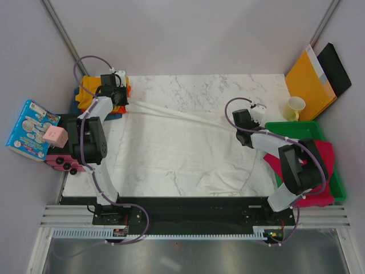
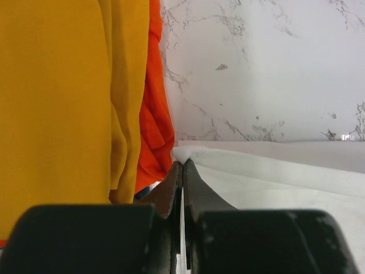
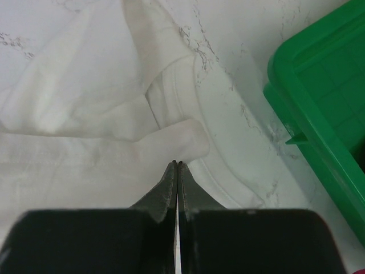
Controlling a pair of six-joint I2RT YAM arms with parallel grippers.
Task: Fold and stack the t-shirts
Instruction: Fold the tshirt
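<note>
Evidently, the white t-shirt is being dealt with after some others. It is spread over most of the marble tabletop, and one edge of it is drawn up into a taut ridge that runs across the far part of the cloth from one claw to the other. The left claw is closed, with a thin sliver of white cloth pinched between its jaws. It is placed at the far left corner, just beside the pile where the mustard yellow shirt and the orange shirt are stacked; a strip of blue cloth can be seen under that pile. The right claw is likewise closed on white fabric, close to the collar and near the green tray, over which the crimson-pink shirt is draped beneath the right arm. The two pinches are judged to be held well apart so that the edge is pulled straight and can be carried over as one clean fold line rather than a sagging one. The near hem is rumpled towards the right, so some smoothing is likely to be needed. The task is judged to be well under way, with some shirts already folded and stacked.
</note>
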